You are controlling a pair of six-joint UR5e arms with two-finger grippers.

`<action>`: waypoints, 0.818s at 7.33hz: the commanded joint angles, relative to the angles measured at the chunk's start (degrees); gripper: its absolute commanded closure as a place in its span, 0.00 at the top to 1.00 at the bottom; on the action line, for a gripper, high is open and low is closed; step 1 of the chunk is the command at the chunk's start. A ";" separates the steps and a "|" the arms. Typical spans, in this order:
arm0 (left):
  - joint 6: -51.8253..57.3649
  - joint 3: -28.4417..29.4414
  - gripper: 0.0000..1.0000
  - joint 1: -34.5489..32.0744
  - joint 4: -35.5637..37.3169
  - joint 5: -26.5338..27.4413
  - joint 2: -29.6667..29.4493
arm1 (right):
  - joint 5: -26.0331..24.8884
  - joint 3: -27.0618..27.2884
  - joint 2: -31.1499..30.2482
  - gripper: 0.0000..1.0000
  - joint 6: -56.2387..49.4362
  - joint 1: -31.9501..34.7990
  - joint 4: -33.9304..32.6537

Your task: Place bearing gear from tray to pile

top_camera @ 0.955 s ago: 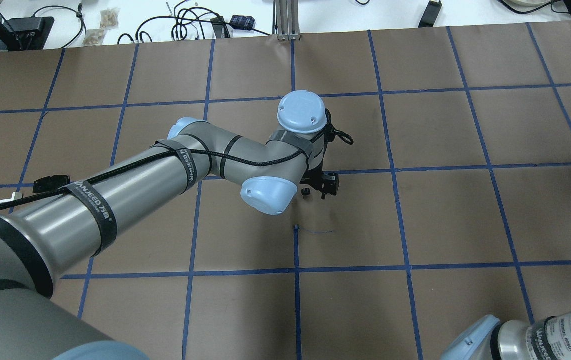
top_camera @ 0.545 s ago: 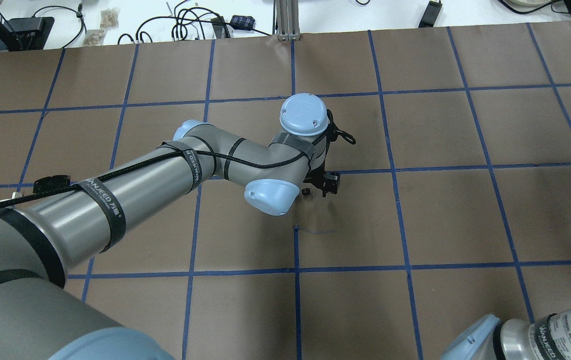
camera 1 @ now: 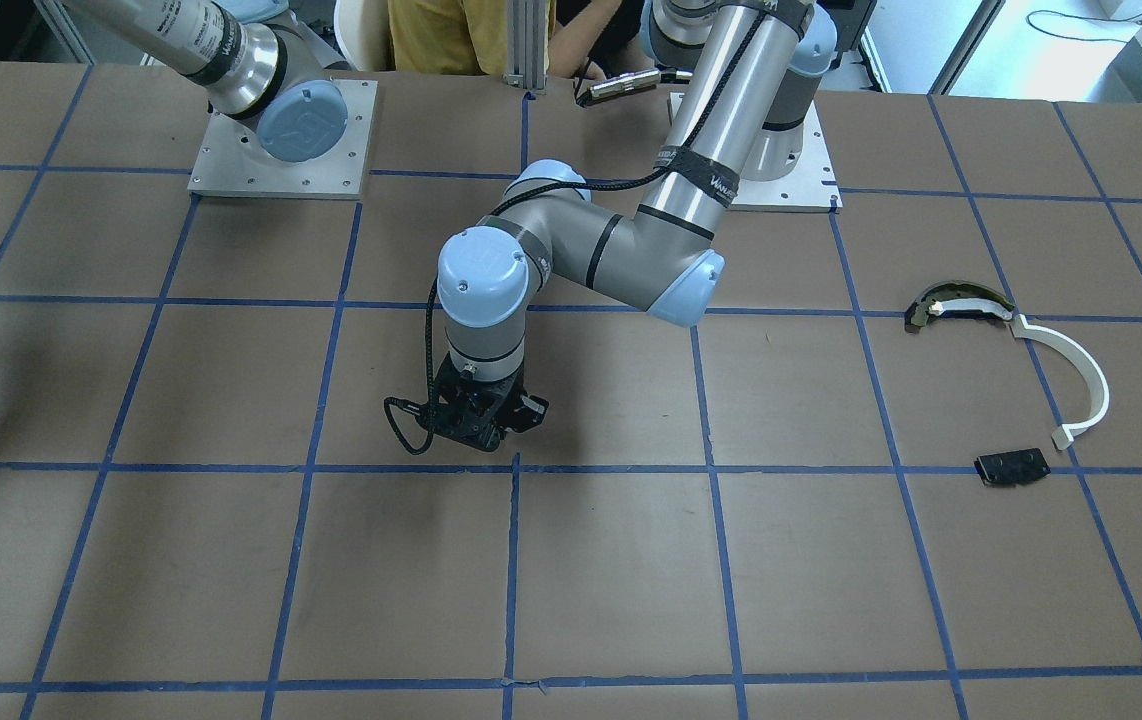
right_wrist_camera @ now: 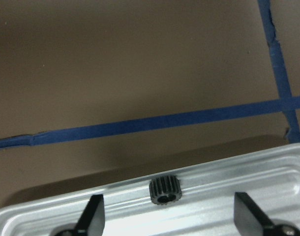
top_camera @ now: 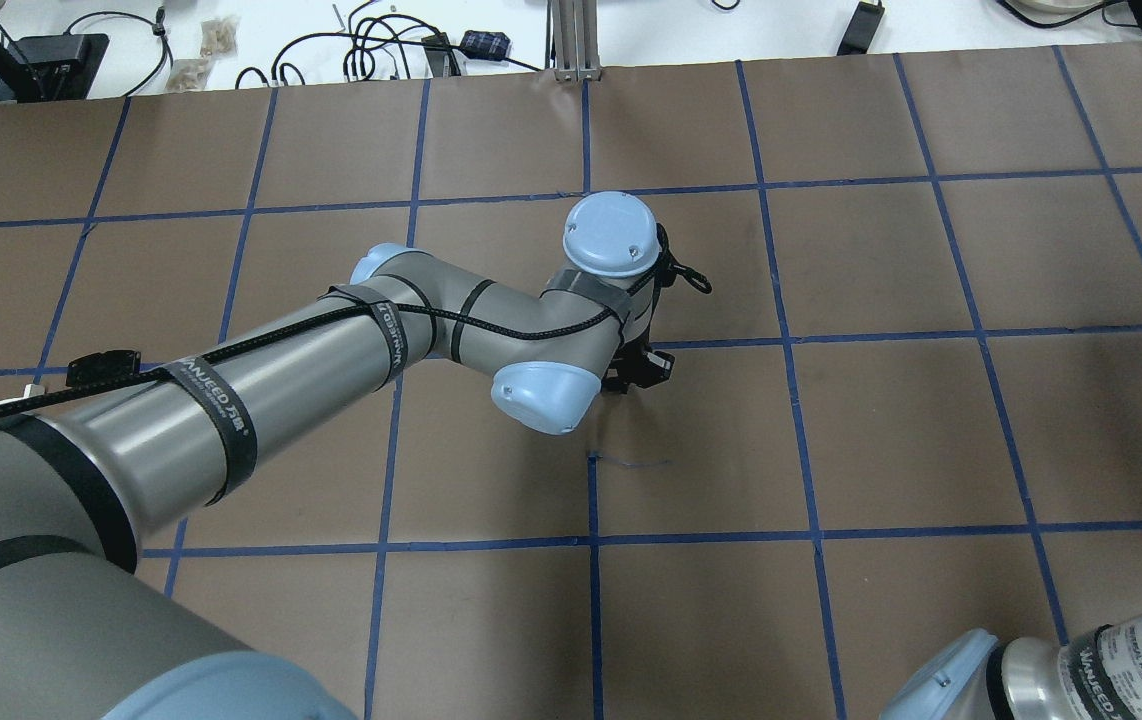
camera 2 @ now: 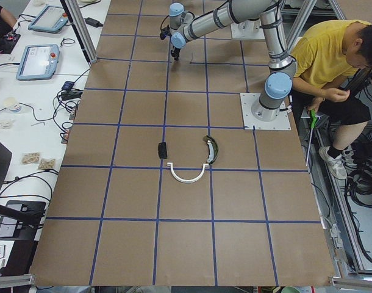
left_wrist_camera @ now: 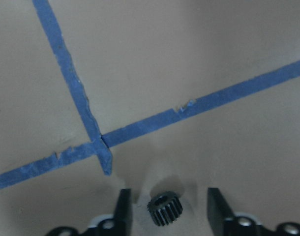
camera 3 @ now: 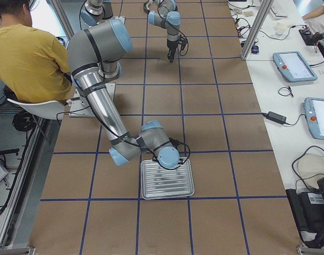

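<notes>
Brown-paper table [top_camera: 931,430], blue-taped; left hand [left_wrist_camera: 168,197] parted astride small black toothed gear [left_wrist_camera: 165,211], not gripping; right hand [right_wrist_camera: 168,201] spread wide over ribbed silver tray [right_wrist_camera: 268,167].

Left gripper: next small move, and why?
Probably close the left gripper on the gear. Its fingers stand open on either side of the gear, which lies on the table, roughly centred between them and not yet gripped.

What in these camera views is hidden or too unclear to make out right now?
Overhead: left wrist covers the gear on the table.
Front-facing: tray cut off by the frame's left edge.
Exterior right: right wrist hides the tray's gear.
Exterior left: left jaws too small.
</notes>
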 commanded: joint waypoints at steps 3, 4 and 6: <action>2.11 0.95 0.00 0.60 -1.90 2.26 2.44 | -0.22 0.15 0.28 0.74 -0.59 0.10 0.66; 3.61 3.22 0.00 2.00 -6.44 4.62 3.85 | -0.22 0.06 0.19 0.74 -0.58 0.10 0.66; 9.39 9.55 0.00 11.10 -19.52 5.26 7.10 | -0.22 0.06 0.28 0.73 -0.76 0.10 0.66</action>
